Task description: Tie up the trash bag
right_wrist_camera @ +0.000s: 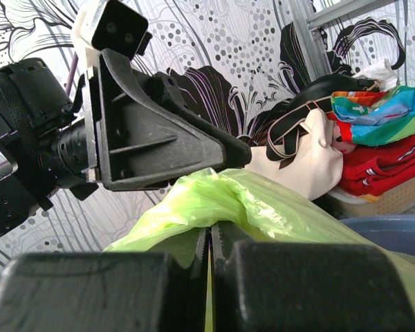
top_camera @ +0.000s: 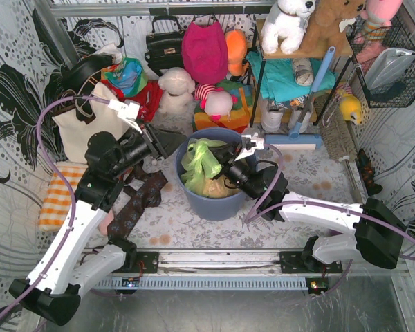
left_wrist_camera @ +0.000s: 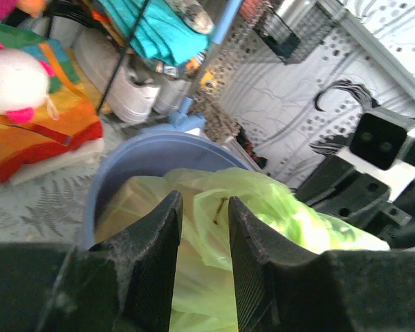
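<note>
Swirled black-and-white panels are seen on both sides, and the surface is covered by a pale leaf-print cloth. At the back, a magenta bag, a white tote and plush toys are crowded against the wall. An orange checked cloth is laid at the left edge, with a dark patterned tie beside it.

Now to the middle: the blue-grey bin is stood upright on the surface between the two arms, and the trash bag is seated inside it. Its lime-green top is bunched up above the rim, and tan crumpled paper can be made out through the plastic lower down.

The left hand is held at the bin's left rim, pointed in over the bag. From its wrist camera the fingers are seen set apart, a clear gap left between them, with green plastic visible through that gap. Whether the film is touched cannot be told.

The right hand is brought in from the opposite side, at the bag's right edge. In its own view the jaws are pressed together, a thin sliver of green is caught in the seam, and a fold of the bag is draped over them.
</note>
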Robot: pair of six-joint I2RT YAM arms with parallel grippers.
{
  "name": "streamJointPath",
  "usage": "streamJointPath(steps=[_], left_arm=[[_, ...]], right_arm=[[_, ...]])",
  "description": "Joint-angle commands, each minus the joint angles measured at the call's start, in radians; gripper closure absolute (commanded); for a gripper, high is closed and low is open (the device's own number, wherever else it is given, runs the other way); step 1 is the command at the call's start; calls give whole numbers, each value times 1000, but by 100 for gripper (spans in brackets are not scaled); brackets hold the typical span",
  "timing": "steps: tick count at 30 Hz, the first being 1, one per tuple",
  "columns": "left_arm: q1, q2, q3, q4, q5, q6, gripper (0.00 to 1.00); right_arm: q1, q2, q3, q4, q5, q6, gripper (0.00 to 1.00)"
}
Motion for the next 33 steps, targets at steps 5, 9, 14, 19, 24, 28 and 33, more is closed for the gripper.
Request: streamJointPath(steps=[5,9,14,19,24,28,33], left_arm=[[33,15,33,133,244,-114,59],[35,21,26,109,257,-97,59],[46,29,-3,110,261,-98,61],[55,34,-8,111,252,-94,62],[56,41,-9,110,260,-90,62],[56,48,-20,132,302,-99,62],[56,54,-36,175,341,-118,63]], right_arm=[[5,-20,-7,29,-15,0,100],[4,-14,-3,30,-15,2,100],[5,-16,-3,30,-15,3,100],[4,-18,-4,26,-10,2,100],[4,-14,0,23,-10,2,100],[4,-12,0,26,-9,3,100],[5,-11,-2,29,-3,5,100]])
